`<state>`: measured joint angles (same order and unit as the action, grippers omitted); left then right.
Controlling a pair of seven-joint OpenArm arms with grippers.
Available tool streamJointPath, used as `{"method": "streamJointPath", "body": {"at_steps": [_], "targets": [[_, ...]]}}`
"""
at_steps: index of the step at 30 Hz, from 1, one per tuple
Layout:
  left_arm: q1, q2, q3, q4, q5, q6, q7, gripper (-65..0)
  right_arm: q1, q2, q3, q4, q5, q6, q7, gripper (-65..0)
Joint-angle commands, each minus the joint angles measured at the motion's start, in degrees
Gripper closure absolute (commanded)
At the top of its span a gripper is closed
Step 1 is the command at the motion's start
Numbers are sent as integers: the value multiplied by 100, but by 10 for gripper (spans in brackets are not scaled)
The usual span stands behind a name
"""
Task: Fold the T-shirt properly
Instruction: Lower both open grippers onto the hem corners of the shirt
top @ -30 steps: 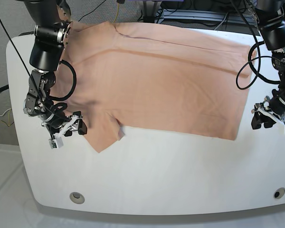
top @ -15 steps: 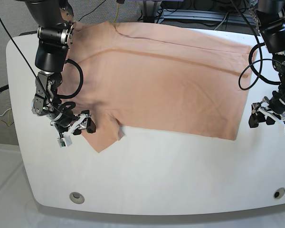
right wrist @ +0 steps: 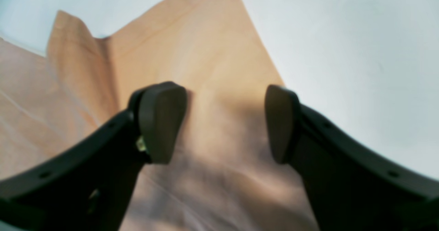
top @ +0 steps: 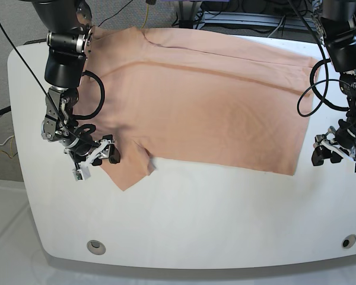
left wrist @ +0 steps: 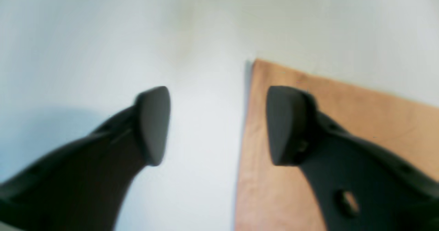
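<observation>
Both open tools have crept closer to the T-shirt (top: pixel 202 101), lying lengthwise across the table (top: pixel 196 219), collar far-left.

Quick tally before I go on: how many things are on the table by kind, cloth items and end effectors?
T-shirt: 1, peach, spread flat on the white table.
End effectors: 2, the left end effector beside the hem corner and the right end effector at the sleeve, both with jaws apart.
Total: 3.
</observation>
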<state>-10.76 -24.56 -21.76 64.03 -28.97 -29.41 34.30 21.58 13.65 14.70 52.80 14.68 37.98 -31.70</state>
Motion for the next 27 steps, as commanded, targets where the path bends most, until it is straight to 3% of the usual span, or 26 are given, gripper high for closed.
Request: {"method": "streamJointPath", "body": {"at_steps": [1, 8, 16, 18, 27], "targets": [[-64, -147, -63, 168, -63, 0, -165, -360, 161, 43, 15, 60, 94, 52, 121, -387], [-10, -155, -104, 396, -125, -21, -182, -336, 215, 47, 27, 14, 72, 37, 195, -383], [-18, -217, -100, 302, -188, -11, -88, -352, 254, 64, 44, -37, 91, 32, 292, -385], [-82, -264, -68, 27, -229, 34, 61, -422, 260, 68, 41, -65, 90, 24, 452, -387], [-317, -238, -24, -542, -187, 27, 138, -508, 274, 11, 148, -58, 57, 43, 388, -385]]}}
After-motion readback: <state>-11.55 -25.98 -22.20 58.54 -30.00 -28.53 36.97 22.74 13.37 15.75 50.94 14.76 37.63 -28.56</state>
